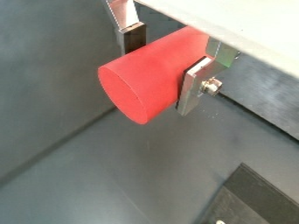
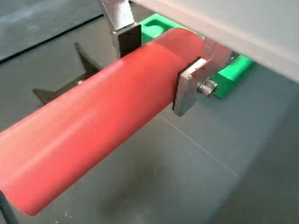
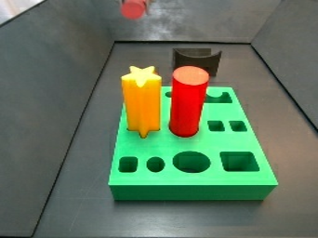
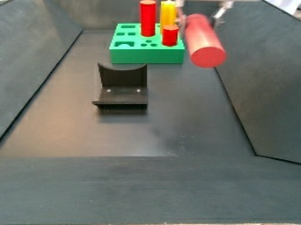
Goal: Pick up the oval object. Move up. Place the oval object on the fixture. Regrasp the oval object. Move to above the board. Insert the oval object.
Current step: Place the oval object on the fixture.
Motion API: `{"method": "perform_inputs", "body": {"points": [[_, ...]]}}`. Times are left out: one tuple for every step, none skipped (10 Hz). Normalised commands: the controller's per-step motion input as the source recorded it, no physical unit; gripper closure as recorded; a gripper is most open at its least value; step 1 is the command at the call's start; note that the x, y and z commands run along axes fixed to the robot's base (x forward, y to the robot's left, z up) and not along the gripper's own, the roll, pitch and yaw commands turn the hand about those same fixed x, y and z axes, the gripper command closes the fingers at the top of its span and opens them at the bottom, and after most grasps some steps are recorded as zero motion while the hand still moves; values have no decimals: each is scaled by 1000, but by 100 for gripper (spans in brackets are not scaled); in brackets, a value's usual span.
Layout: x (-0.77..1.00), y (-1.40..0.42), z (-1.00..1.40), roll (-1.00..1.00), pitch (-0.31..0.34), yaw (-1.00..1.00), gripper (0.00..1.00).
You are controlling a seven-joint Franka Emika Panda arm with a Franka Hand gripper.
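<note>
The oval object (image 2: 105, 122) is a long dull-red peg lying level in the air. My gripper (image 2: 159, 63) is shut on it near one end, with the silver fingers (image 1: 194, 86) pressed to both sides of it in both wrist views. In a side view the oval object (image 4: 202, 39) hangs high, to the right of the board (image 4: 129, 46) and well above the floor. Its end shows at the frame's top in a side view (image 3: 133, 8). The black fixture (image 4: 120, 85) stands on the floor in front of the board, with nothing on it. The green board (image 3: 187, 181) has several shaped holes.
A yellow star peg (image 3: 143, 100) and a brighter red round cylinder (image 3: 188, 100) stand upright in the board. Dark sloping walls (image 4: 35, 79) close in the floor on both sides. A corner of the board (image 2: 233, 72) shows behind the fingers.
</note>
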Motion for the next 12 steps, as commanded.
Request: {"method": "perform_inputs", "body": {"points": [[1000,-320,-225,250,-41,437,100],[1000,-280,-208,192,-52,259,100],[1000,-249,-193,154,-54,160,100],[1000,-220,-178,142,-52,106,100],[1000,-176,-152,133,-43,61,100],[990,-138,-131,127,-32,48,100],[801,-92,-87,120,-15,44,100],[663,-63,-62,115,0,44,100],[572,-50,-49,111,13,46,100],[354,-37,-29,101,47,50,100],[273,-34,-22,98,60,51,100],[850,-31,788,-1000,51,-127,100]]}}
